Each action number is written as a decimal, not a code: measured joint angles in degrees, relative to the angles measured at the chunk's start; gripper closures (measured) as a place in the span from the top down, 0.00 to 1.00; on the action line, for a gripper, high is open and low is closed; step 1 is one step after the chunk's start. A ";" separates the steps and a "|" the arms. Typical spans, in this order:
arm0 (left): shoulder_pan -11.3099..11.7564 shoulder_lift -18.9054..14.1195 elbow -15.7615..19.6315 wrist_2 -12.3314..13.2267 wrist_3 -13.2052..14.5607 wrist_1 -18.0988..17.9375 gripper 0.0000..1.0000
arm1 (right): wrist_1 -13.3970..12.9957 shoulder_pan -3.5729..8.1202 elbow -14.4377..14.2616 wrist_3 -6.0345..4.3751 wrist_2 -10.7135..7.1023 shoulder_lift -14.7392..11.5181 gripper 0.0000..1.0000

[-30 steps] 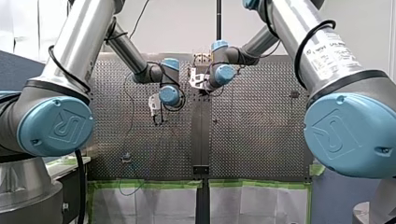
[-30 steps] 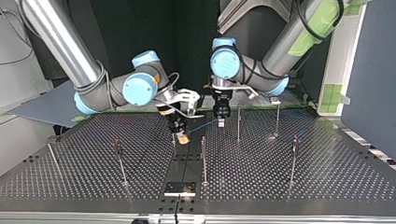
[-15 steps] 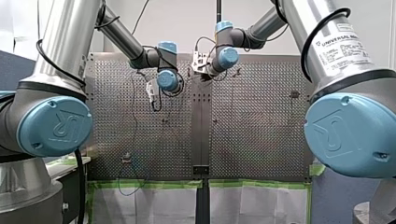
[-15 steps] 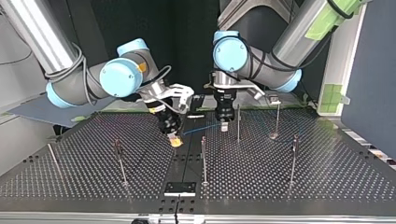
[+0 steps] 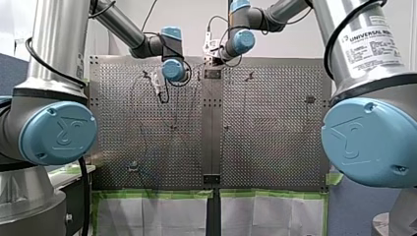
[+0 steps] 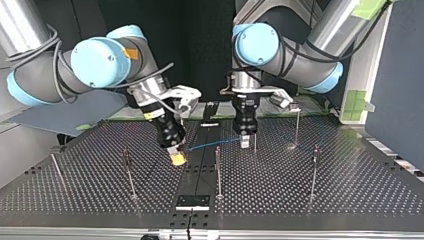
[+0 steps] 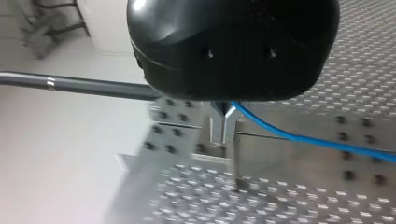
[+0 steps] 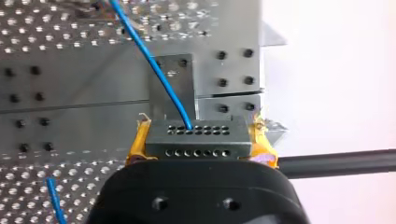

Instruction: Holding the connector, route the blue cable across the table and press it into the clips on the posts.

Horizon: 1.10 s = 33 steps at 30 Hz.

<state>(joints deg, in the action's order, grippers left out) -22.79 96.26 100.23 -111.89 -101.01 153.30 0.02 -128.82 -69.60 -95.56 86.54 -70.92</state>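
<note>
In the right wrist view my right gripper (image 8: 196,135) has its yellow pads shut on a grey connector (image 8: 201,145) with rows of holes. The blue cable (image 8: 152,63) leaves the connector's top face. In the left wrist view my left gripper (image 7: 223,125) has its thin metal fingers shut on the blue cable (image 7: 317,140), which runs off to one side. In the top view my right gripper (image 6: 176,157) hangs over the table at centre left, my left gripper (image 6: 245,141) at centre right. The cable (image 6: 210,145) stretches taut between them. The front view shows both wrists far back over the table.
Thin posts stand on the perforated table (image 6: 350,195): one (image 6: 218,170) just in front of the cable span, one (image 6: 255,135) beside my left gripper, others (image 6: 128,172) (image 6: 314,170) (image 6: 297,127) around. A black plate (image 6: 192,201) lies at the top view's lower middle.
Both grippers have moved higher, toward the top view's camera. My right gripper has also shifted to that view's left, so the cable span between the grippers is longer.
</note>
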 joint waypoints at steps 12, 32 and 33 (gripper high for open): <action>1.51 3.85 -1.09 5.49 -0.88 -3.73 0.00 | -0.48 0.64 -1.00 0.00 0.13 2.21 0.00; 5.16 8.13 -7.74 9.39 -0.64 -2.04 0.00 | -4.03 3.46 -0.62 -2.33 -2.88 4.16 0.00; 5.30 8.33 -7.92 9.67 -0.64 -1.92 0.00 | -4.07 3.70 -0.56 -2.49 -3.01 4.19 0.00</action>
<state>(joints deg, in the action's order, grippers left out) -17.49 104.59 92.32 -102.22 -101.65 151.38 -4.04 -125.12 -70.17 -98.05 83.53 -66.73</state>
